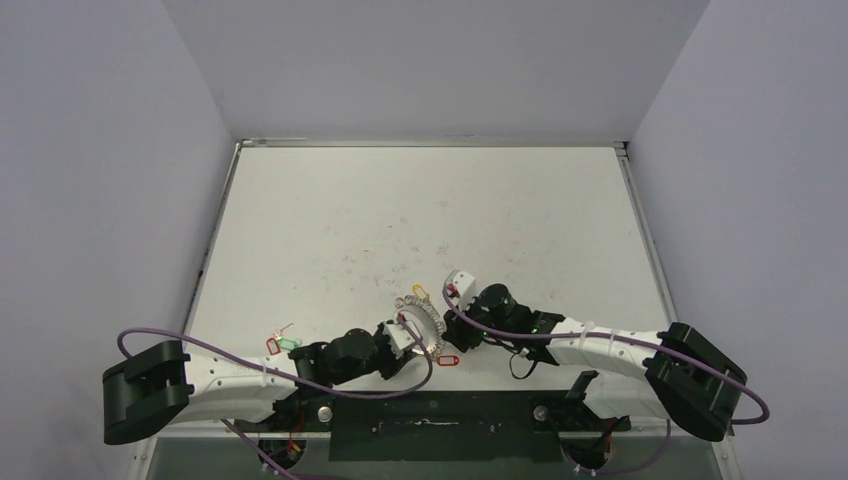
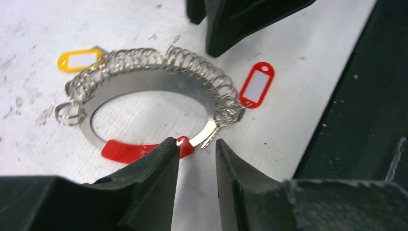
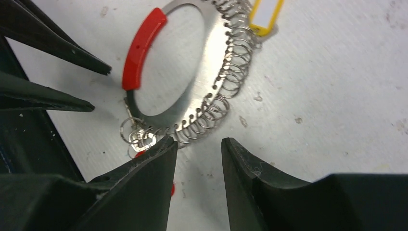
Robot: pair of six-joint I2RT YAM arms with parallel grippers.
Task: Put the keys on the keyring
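At the near middle of the surface (image 1: pixel 420 210), the overhead view shows the keyring (image 1: pixel 432 322) lying flat between the two tools. The left tool (image 1: pixel 410 336) is at its near-left side and the right tool (image 1: pixel 450 316) at its right. A yellow key tag (image 1: pixel 421 291) lies at the far rim and a red key tag (image 1: pixel 447 359) at the near side. Two more tags, red and green (image 1: pixel 282 344), lie well apart to the left. In the left wrist view, the left tool (image 2: pixel 197 154) stands partly open and grips nothing. One fingertip (image 2: pixel 166 149) overlaps the ring's red plastic piece (image 2: pixel 122 150). The keyring (image 2: pixel 144 83) carries a row of small wire loops, with the yellow key tag (image 2: pixel 79 60) and red key tag (image 2: pixel 257 84) at its rim. In the right wrist view, the right tool (image 3: pixel 197 144) is likewise partly open and holds nothing. The keyring (image 3: pixel 211 62) lies just beyond its tips.
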